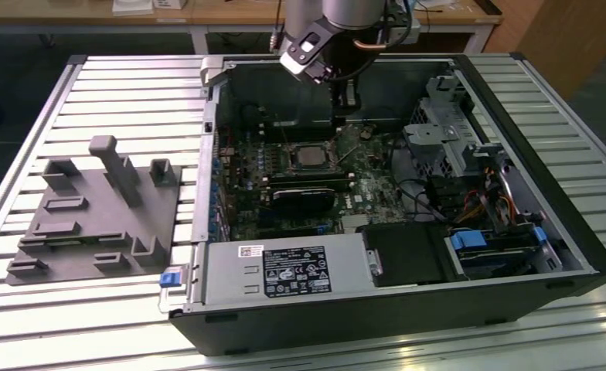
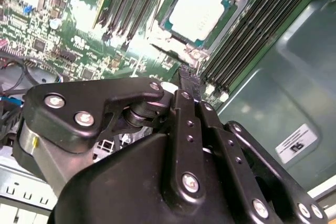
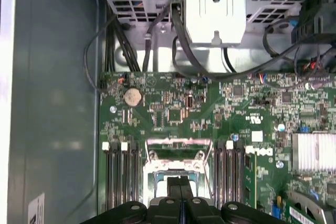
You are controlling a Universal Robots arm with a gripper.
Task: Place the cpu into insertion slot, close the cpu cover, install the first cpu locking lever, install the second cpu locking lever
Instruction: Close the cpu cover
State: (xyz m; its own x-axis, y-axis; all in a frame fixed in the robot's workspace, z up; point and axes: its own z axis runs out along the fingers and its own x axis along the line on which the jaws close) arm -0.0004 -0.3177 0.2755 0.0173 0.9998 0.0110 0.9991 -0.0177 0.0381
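Hovering gripper (image 2: pixel 189 74), jaws together, nothing clamped, just above insertion slot (image 2: pixel 163 24) edge; cpu (image 2: pixel 197 11) seated. Risk: slight drift, tip scrapes cpu or bends rim.

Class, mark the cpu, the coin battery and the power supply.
cpu (image 2: pixel 197 11): second wrist view, middle of its metal top.
coin battery (image 3: pixel 133 96): first wrist view, its round face.
power supply (image 1: pixel 282 272): exterior view, its labelled face.

an open computer case (image 1: pixel 386 321) sits on a slatted metal table (image 1: pixel 127 85). a grey moulded fixture (image 1: pixel 86 224) lies beside it
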